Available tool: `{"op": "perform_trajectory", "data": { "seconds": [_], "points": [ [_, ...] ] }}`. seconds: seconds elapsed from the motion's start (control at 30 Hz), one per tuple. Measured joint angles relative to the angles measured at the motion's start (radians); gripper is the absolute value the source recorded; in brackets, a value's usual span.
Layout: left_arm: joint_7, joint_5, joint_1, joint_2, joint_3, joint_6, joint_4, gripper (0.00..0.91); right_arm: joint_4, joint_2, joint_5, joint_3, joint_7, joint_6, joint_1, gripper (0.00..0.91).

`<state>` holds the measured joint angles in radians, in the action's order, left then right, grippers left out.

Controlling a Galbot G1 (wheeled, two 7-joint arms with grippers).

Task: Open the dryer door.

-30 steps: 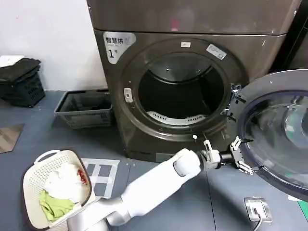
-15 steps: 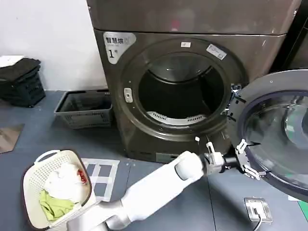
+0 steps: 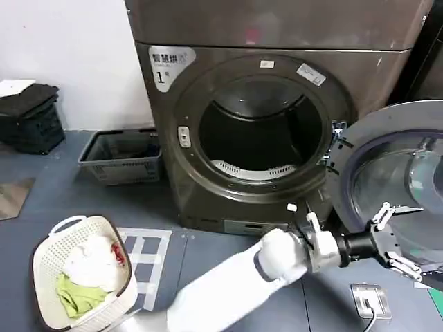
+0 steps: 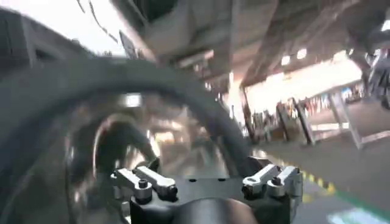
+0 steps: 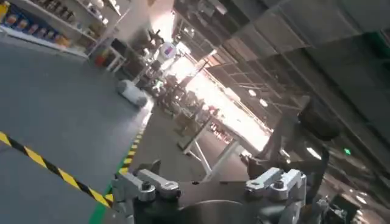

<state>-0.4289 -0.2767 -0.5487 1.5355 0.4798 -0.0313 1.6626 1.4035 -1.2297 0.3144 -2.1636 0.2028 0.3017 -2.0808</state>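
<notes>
One round chrome-rimmed dryer door [image 3: 394,187] with dark glass now hangs wide open at the bronze-grey machine's [image 3: 277,104] right. Since a moment ago the left pincer [image 3: 390,238] moved further right along the rim, fingers spread, gripping nothing. Opening looks nearly complete.

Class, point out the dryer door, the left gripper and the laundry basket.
dryer door [image 3: 360,149], head view, upper chrome rim.
left gripper [image 3: 394,238], head view, between its fingertips.
laundry basket [image 3: 43,257], head view, left rim.
</notes>
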Motion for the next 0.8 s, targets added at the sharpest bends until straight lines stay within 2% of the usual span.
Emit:
{"op": "perform_trajectory", "data": {
  "seconds": [0.2, 0.47, 0.8],
  "points": [
    [0.012, 0.001, -0.087, -0.167, -0.078, -0.002, 0.164, 0.907, -0.014, 0.003, 0.001, -0.002, -0.005, -0.007, -0.001, 0.907],
    [0.029, -0.036, -0.242, -0.332, -0.272, 0.006, 0.338, 0.907, -0.011, 0.014, 0.005, 0.002, -0.011, -0.008, 0.005, 0.907],
    [0.113, -0.098, -0.453, -0.476, -0.514, 0.127, 0.483, 0.907, 0.009, 0.009, 0.007, 0.006, -0.018, -0.011, 0.011, 0.907]
  ]
}}
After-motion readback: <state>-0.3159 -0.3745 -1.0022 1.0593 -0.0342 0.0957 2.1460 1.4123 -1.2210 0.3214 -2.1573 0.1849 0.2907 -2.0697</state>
